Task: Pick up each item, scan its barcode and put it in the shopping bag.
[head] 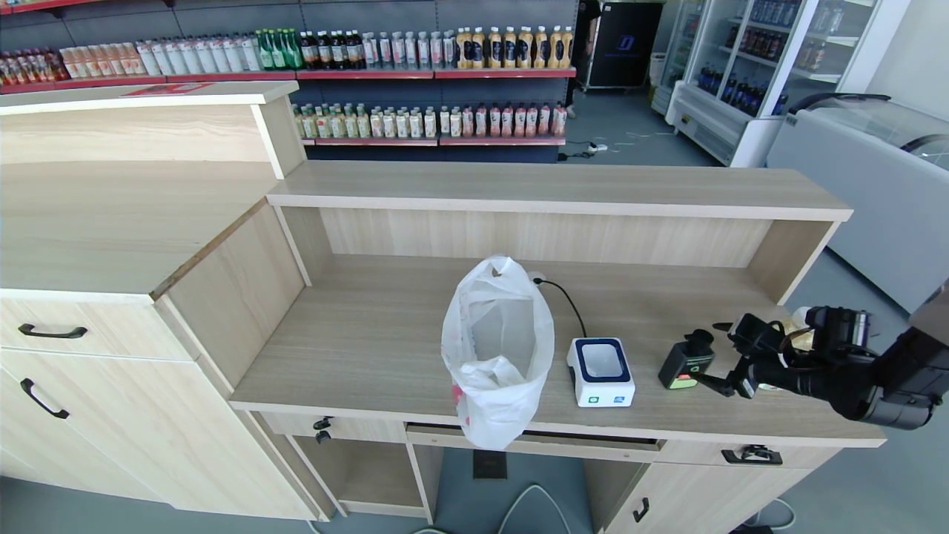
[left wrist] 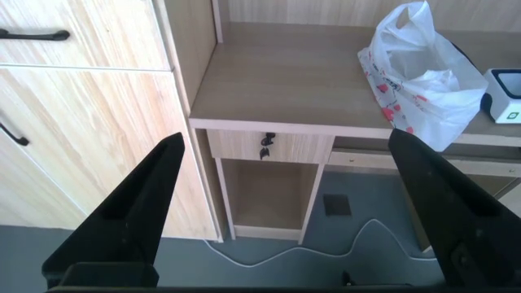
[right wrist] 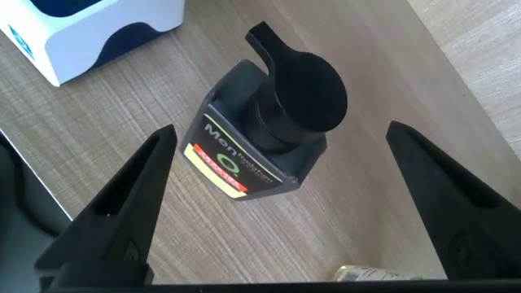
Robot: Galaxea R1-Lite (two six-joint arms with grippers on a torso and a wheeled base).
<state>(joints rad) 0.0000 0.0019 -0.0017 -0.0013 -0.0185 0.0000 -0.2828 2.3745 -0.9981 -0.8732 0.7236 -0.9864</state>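
A black pump bottle point(head: 688, 361) with a green and red label stands upright on the right of the wooden counter point(head: 371, 341), seen from above as the bottle point(right wrist: 269, 130). My right gripper point(head: 718, 356) is open just to the right of it, its fingers point(right wrist: 122, 212) spread wide on either side without touching. The white and blue barcode scanner point(head: 601, 371) sits left of the bottle, the scanner point(right wrist: 89, 28) showing at the picture's corner. A white plastic shopping bag point(head: 497, 348) stands open at the counter's middle front. My left gripper point(left wrist: 285, 212) is open, above and in front of the counter's left end.
A black cable point(head: 567, 300) runs from the scanner to the back of the counter. A pale item point(head: 799, 319) lies behind my right wrist. A raised shelf point(head: 556, 189) borders the counter at the back, with a taller cabinet point(head: 111, 215) on the left.
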